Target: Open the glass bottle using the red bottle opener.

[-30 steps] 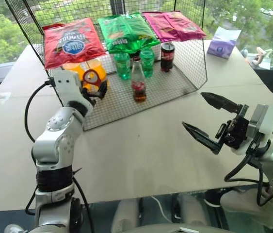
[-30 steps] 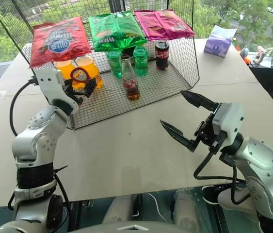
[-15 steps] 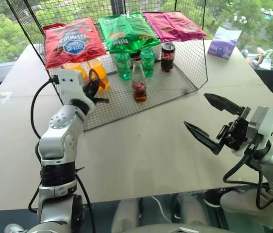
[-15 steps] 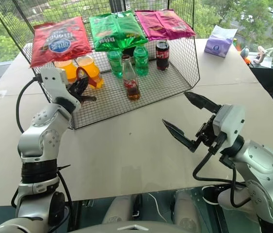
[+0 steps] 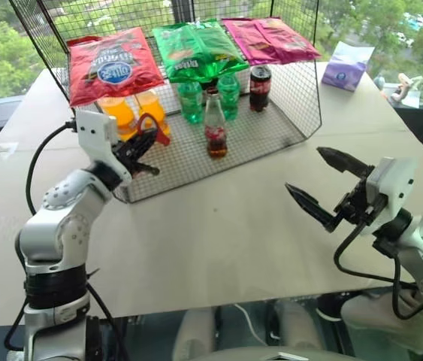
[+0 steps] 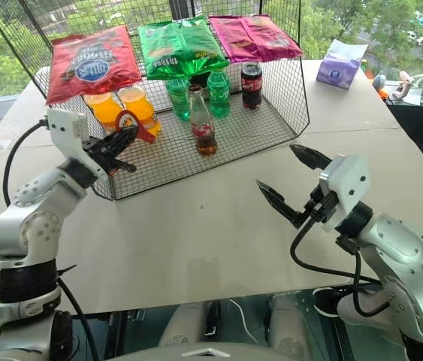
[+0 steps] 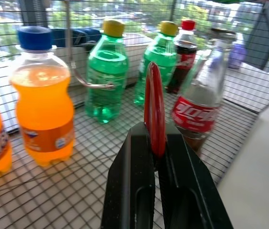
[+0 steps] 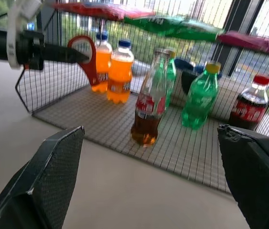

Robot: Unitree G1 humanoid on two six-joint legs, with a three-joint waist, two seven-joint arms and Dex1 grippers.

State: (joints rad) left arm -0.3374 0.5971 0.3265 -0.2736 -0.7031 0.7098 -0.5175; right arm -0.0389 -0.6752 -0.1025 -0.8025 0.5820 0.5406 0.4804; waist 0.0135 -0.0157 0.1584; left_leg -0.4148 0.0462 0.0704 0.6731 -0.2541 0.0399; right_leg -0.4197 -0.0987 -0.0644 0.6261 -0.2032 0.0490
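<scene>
From the left eye view, the left gripper (image 5: 145, 145) is seen with its jaws closed on the red bottle opener (image 5: 155, 126), the loop head gripped in them and the handle sticking out free, presumably so that the opener can be handed over; the glass bottle (image 5: 213, 125) stands upright on the wire rack (image 5: 271, 128), well apart from those jaws and toward the robot's right; the right gripper (image 5: 325, 186) is held over the bare surface (image 5: 219, 233) with its jaws spread wide and empty, probably so that the opener's free handle can be taken.

From the left wrist view, the opener is pinched edge-on by its loop head between the two black fingers (image 7: 129, 191); the bottle is found just beyond and to one side of the loop, not touching it, its cap still on; orange bottles (image 7: 43, 102) and green bottles (image 7: 106, 71) stand alongside.

From the right wrist view, the bottle is framed between the two parted fingers (image 8: 43, 181), far ahead of them on the rack; the opener is seen apart from it, beside the orange bottles.
</scene>
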